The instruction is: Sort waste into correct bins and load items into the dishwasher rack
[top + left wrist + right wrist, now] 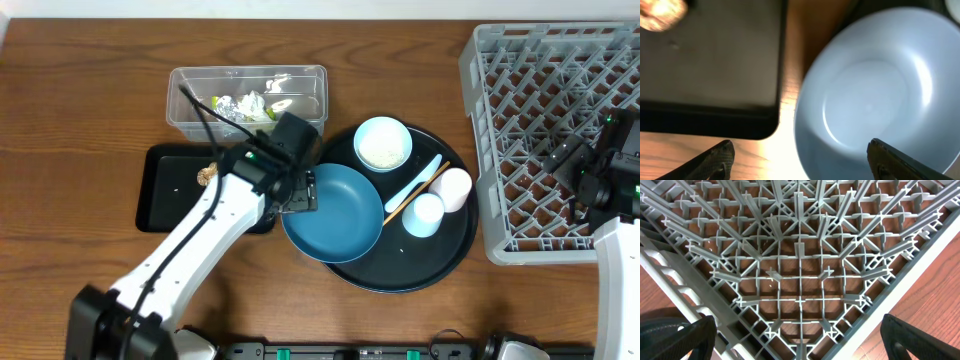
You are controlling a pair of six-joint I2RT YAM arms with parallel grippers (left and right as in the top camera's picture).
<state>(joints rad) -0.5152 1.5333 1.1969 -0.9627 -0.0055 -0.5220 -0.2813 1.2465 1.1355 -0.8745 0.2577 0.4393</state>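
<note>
The large blue plate (340, 215) lies on the left of a round black tray (455, 250). My left gripper (300, 190) is open, its fingers straddling the plate's left rim (799, 159); the plate (875, 90) fills the right half of the left wrist view. The brown food lump (207, 175) (660, 12) lies in the shallow black tray (165, 200) (715, 70). The clear tub (190, 115) holds a yellow-green wrapper (272, 110) and a foil wad (230, 105). The bowl (383, 143) holds white rice. My right gripper (590, 185) (800, 340) is open and empty over the grey rack (545, 120) (800, 270).
On the round tray to the right of the plate lie a light blue knife (413, 183), a thin wooden stick (418, 192) and two small pale cups (452, 188) (424, 214). The rack stands at the table's right edge. The table is brown wood.
</note>
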